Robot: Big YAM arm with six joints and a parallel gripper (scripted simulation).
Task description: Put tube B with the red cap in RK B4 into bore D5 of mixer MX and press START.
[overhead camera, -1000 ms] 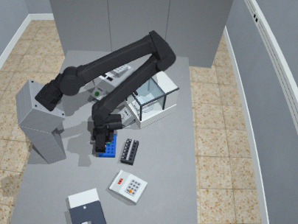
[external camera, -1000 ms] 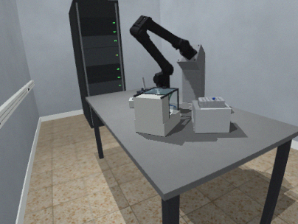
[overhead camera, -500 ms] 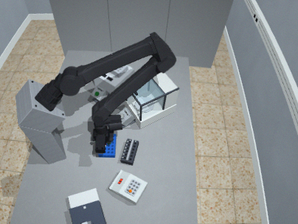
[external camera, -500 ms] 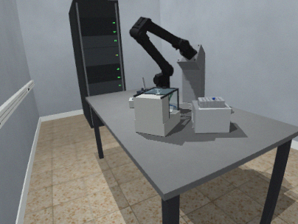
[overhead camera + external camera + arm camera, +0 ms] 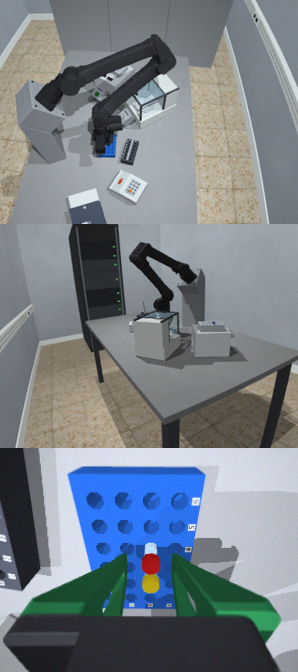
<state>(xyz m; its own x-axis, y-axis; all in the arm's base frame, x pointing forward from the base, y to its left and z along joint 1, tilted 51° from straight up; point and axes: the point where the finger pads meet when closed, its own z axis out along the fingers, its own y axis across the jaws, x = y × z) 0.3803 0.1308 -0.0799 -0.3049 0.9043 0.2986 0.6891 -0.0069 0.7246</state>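
The blue tube rack RK lies under my wrist and fills the wrist view. Two capped tubes stand in one column of it: the red-capped tube B and a yellow-capped one. My gripper is open, with one green finger on each side of the red cap and a small gap on both sides. It hangs just above the rack. The white mixer MX, with a green round spot on its front, stands behind the rack and is partly hidden by the arm.
A black block stands close beside the rack. The glass-walled balance is behind it. A white keypad box and a white and dark box lie further off. A grey pedestal holds the arm's base.
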